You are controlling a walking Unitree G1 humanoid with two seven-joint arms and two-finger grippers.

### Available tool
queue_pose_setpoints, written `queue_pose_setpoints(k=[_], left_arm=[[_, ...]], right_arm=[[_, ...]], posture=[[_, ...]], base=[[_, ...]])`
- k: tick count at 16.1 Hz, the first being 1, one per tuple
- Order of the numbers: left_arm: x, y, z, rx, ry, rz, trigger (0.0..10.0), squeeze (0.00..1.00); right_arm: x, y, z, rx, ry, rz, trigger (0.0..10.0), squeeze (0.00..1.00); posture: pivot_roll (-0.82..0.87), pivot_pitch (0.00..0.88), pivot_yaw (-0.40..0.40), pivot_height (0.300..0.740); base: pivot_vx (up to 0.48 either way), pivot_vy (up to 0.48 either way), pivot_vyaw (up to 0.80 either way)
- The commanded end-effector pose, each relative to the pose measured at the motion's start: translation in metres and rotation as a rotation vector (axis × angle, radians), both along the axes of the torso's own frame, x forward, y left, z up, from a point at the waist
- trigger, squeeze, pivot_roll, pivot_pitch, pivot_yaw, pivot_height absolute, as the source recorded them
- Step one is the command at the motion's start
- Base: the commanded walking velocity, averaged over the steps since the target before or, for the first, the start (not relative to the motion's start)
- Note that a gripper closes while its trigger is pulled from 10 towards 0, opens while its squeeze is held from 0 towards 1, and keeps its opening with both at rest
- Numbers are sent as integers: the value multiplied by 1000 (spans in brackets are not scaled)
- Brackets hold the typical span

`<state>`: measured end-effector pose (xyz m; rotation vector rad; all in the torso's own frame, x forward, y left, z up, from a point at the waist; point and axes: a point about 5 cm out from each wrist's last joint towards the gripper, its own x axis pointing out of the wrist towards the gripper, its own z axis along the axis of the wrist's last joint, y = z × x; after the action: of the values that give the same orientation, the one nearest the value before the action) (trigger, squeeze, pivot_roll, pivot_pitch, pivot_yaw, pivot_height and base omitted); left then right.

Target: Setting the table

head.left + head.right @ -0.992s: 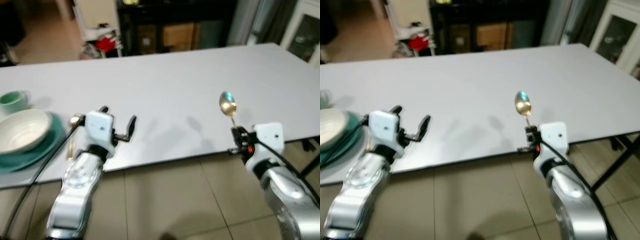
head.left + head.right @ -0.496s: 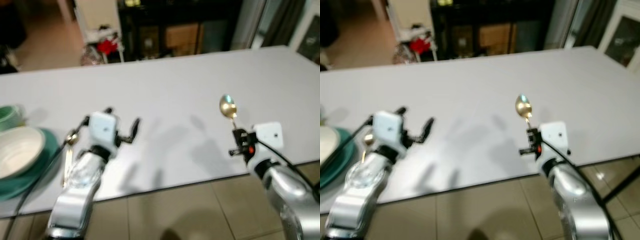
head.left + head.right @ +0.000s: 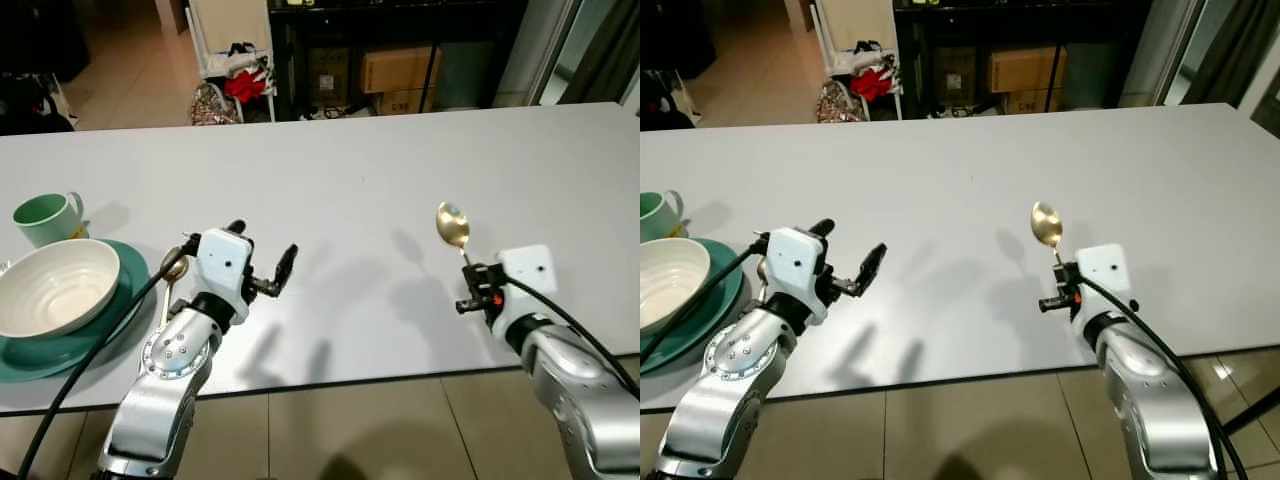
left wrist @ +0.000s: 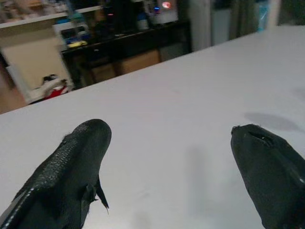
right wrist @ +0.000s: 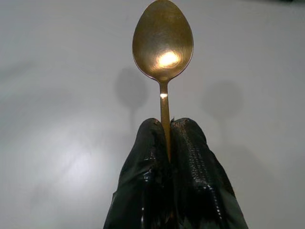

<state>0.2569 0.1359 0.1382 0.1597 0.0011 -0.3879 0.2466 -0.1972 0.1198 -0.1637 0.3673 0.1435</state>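
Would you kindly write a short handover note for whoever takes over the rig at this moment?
Right hand: shut on the gold spoon, held bowl-up above the white table, near its front edge.
Left hand: open, holding nothing, over the table just right of the place setting.
Set so far: white bowl on teal plate, green mug behind; a gold utensil beside the plate.
Left: lay the spoon at a place, probably this setting.

Head views downward onto table (image 3: 400,180), wrist views close along jaws
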Motion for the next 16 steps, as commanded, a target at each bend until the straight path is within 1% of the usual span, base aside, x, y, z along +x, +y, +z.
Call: queue_pose_setpoints(k=[1,3,5,7,9,11,16], left_arm=[[-2,-3,0,14,16,-40,10000,0],[-4,-6,-2,26,29,-76,10000,0],[-6,-6,-2,28,29,-84,10000,0],[-8,-2,0,24,29,-81,10000,0],[-8,4,1,17,34,-55,10000,0],[-10,8,2,17,30,-33,10000,0],[-9,8,4,17,28,-38,10000,0]], right_arm=[[3,0,-5,-11,47,15,10000,0],[8,4,-17,22,107,33,10000,0],[14,4,-21,22,111,16,10000,0],[20,8,-17,41,99,32,10000,0],[22,14,-8,71,62,55,10000,0],[19,22,1,112,13,90,10000,0],[15,32,0,138,16,105,10000,0]], posture=[[40,0,66,740],[47,0,67,740],[54,0,66,740],[61,0,62,740],[72,0,57,740],[74,0,59,740],[69,0,65,740]], base=[[0,0,0],[0,0,0],[0,0,0],[0,0,0],[0,0,0],[0,420,0],[0,480,0]])
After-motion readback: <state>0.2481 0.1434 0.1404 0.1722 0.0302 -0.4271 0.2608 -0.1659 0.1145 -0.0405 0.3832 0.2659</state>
